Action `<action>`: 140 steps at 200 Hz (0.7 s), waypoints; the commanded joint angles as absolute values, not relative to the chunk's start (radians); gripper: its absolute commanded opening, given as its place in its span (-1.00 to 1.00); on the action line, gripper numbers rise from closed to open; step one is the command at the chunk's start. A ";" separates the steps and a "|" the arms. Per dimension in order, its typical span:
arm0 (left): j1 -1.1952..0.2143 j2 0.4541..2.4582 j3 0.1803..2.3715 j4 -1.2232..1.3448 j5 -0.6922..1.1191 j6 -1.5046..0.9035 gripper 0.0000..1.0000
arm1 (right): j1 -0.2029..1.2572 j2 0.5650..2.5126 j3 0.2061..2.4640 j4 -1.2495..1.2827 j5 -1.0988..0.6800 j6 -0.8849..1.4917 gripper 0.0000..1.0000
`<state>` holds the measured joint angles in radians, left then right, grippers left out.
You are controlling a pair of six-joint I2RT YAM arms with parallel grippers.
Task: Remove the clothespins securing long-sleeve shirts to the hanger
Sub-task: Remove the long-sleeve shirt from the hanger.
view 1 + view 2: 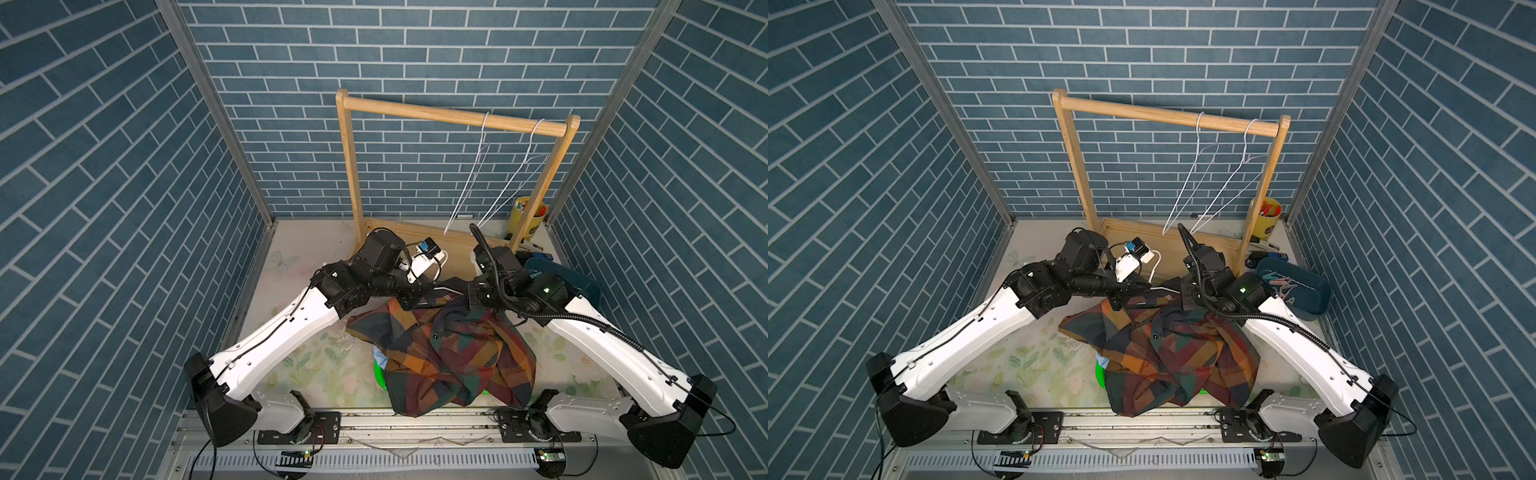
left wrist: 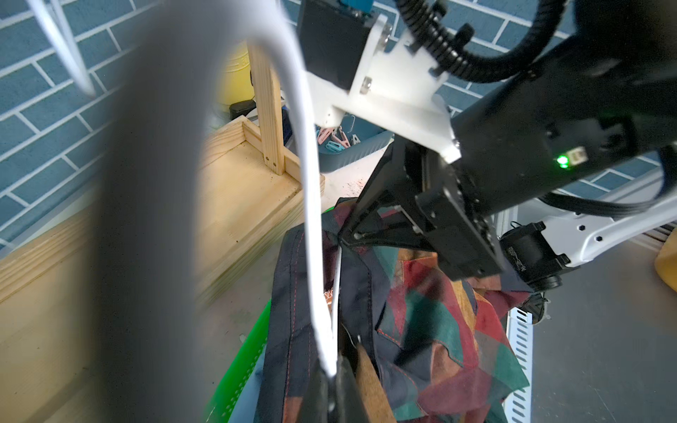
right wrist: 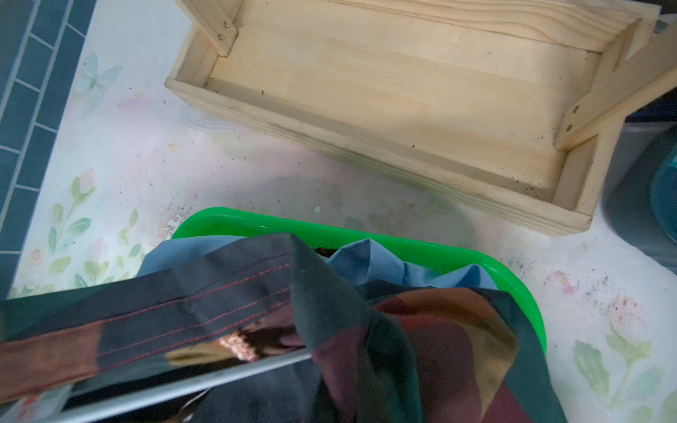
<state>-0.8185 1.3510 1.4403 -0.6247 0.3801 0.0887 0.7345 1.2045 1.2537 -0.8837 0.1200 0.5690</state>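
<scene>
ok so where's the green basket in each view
In a top view: the green basket peeks out low centre, at the left edge of the plaid shirt.
In a top view: same sliver, left of the shirt.
Left wrist: green wall below the shirt, beside the wooden rack base.
Right wrist: rim between the shirt and the rack base.
Shared landmark: that rack base, in all four.
</scene>
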 commanded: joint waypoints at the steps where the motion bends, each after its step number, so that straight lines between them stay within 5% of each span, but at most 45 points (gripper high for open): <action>1: -0.819 1.289 1.417 -0.678 0.382 0.120 -1.00 | 0.688 1.164 1.207 -0.897 0.150 0.578 -1.00; 69: -0.754 1.200 1.349 -0.602 0.255 0.035 -1.00 | 0.651 1.103 1.085 -0.853 0.104 0.639 -1.00; 140: -0.677 1.110 1.307 -0.564 0.423 0.030 -1.00 | 0.550 1.090 1.040 -0.814 0.041 0.629 -1.00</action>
<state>-0.7105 1.1812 1.3094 -0.5835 0.4034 0.0154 0.6140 1.0866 1.0714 -0.7246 -0.0319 0.6022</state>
